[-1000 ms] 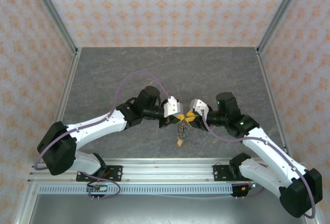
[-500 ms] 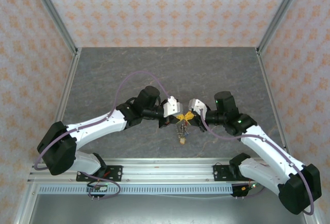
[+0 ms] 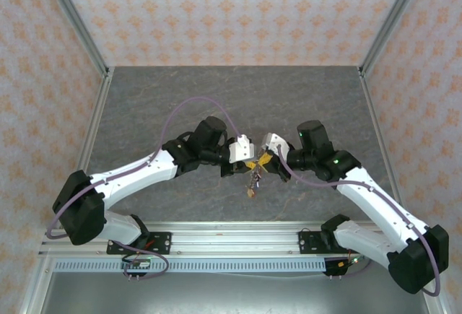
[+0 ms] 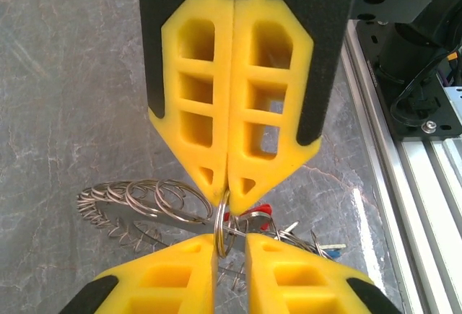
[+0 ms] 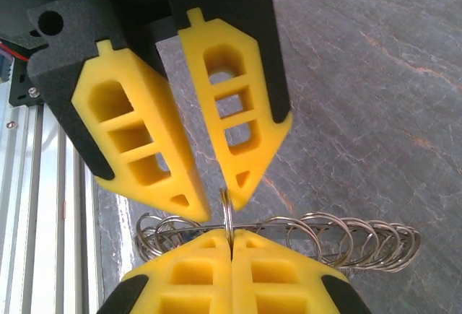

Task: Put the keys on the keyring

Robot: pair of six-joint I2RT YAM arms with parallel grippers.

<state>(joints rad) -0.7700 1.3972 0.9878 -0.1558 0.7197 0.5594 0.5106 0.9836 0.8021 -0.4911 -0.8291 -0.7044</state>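
Two arms meet tip to tip above the grey worktop (image 3: 180,97). The right jaws are closed on a thin wire loop of the keyring (image 4: 130,206), whose coiled rim stretches sideways just beside the fingertips. The left jaws stand slightly apart, with the loop edge-on in the gap between them. The keys (image 4: 263,209), red and blue heads visible, hang bunched just below the meeting point, clear of the worktop.
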